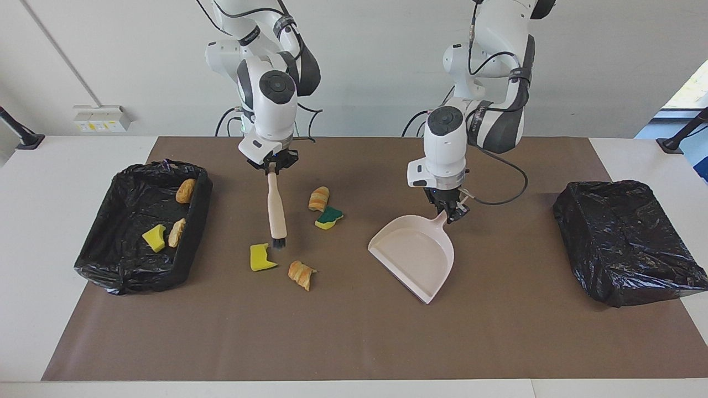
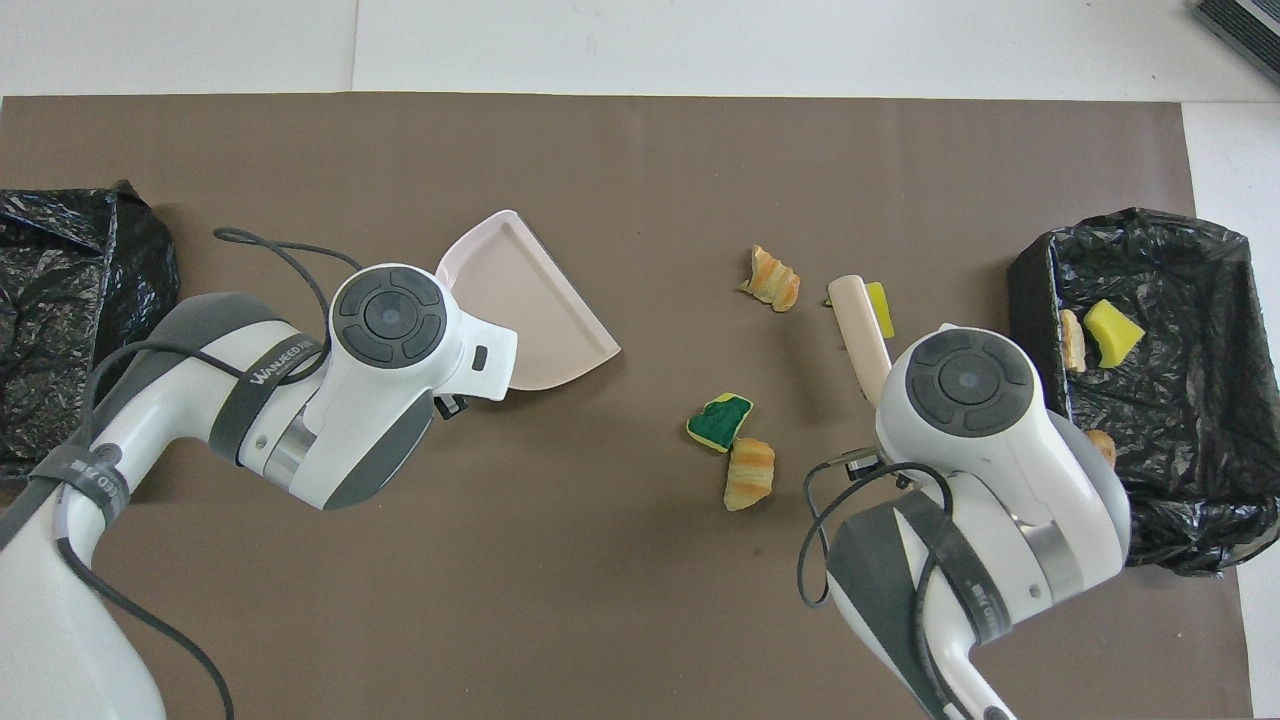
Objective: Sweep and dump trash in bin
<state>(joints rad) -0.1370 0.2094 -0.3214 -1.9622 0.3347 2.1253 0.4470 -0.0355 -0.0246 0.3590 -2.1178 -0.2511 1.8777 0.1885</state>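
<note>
so, read it outward from the two tools you are holding.
right gripper [image 1: 272,167]: clenched on the top of the brush [image 1: 275,209], whose handle slants well outward with the bristles held above the mat.
brush tip: just beside the yellow sponge bit [image 1: 260,257], on that scrap's robot-ward side; in the overhead view the handle partly covers it.
left gripper [image 1: 451,212]: clamped on the handle of the dustpan [image 1: 416,255], mouth tilted down toward the middle of the table.
loose trash: four scraps lie between brush and pan; the yellow bit and a bread piece [image 1: 301,274] farther from the robots, another bread piece [image 1: 318,198] and a green-and-yellow sponge [image 1: 328,217] nearer.
direction: from your brush the dustpan lies toward the left arm's end, so the stroke would run that way.
nearer arm: the right.
gap: pan is well apart from the scraps; you would likely need to close it.
bin [image 1: 145,221]: at the right arm's end, three scraps already in it.
</note>
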